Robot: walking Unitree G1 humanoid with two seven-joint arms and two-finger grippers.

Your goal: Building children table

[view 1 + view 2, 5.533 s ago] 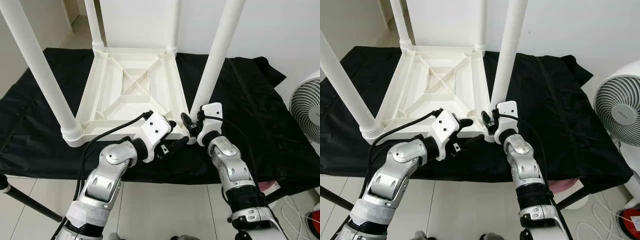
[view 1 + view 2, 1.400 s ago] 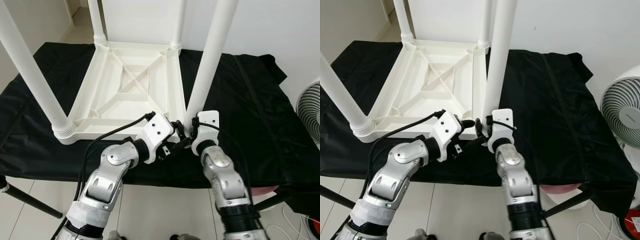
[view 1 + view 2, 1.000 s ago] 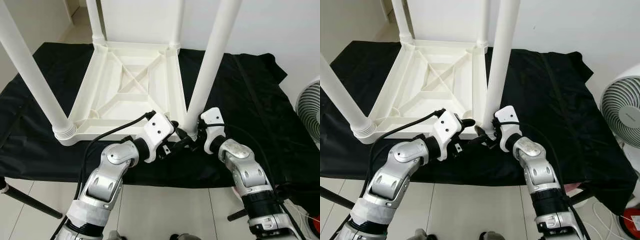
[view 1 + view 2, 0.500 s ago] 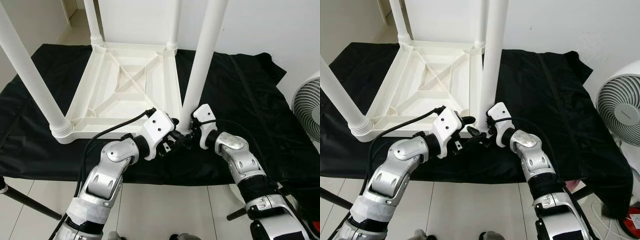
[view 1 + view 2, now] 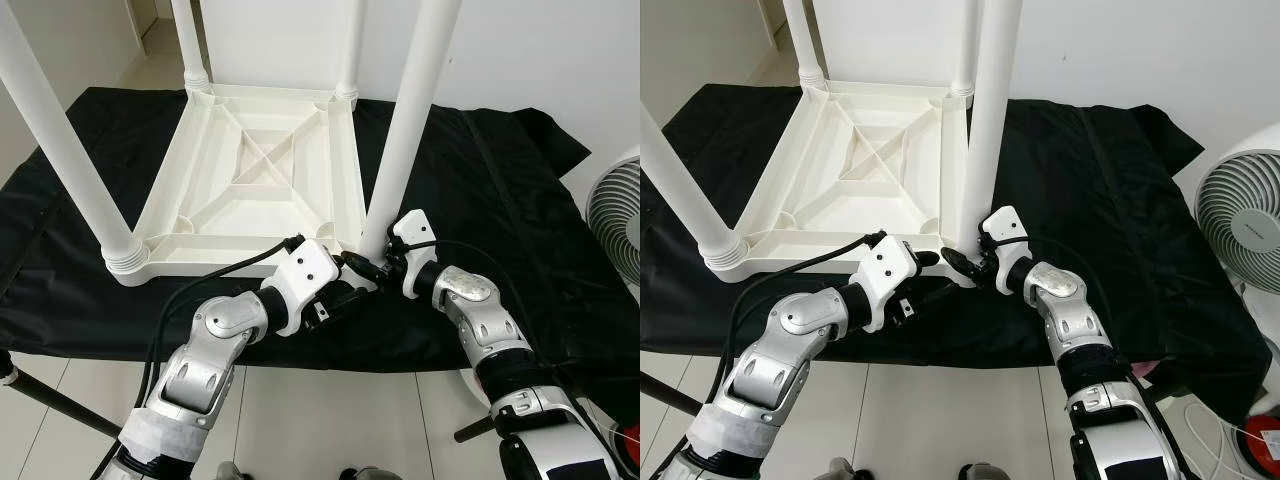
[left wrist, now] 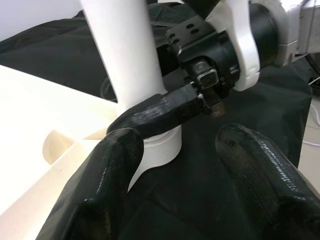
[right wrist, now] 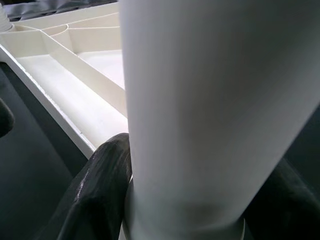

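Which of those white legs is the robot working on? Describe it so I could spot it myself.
Find the upside-down white table lying on the black cloth, its four legs pointing up. The one in question is the leg at the near corner on the robot's right. Unlike the other three, it has the right gripper clasped around its base, with the left gripper just beside it.
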